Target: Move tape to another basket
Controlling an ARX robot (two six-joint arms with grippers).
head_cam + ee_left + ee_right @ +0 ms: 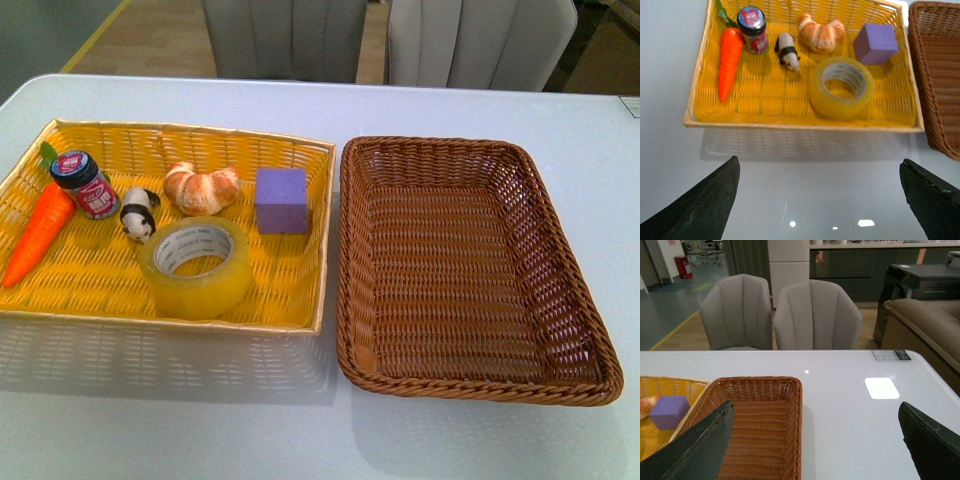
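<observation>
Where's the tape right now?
Front view: the tape lies in the yellow basket on the left, near its front rim, beside the panda, in front of the croissant.

tape (197, 266) in tray (30, 306), basket (470, 380) right

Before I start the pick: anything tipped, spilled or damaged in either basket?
Nothing stands out. The tape lies flat, hole up, in the yellow basket; the brown basket beside it looks intact.
</observation>
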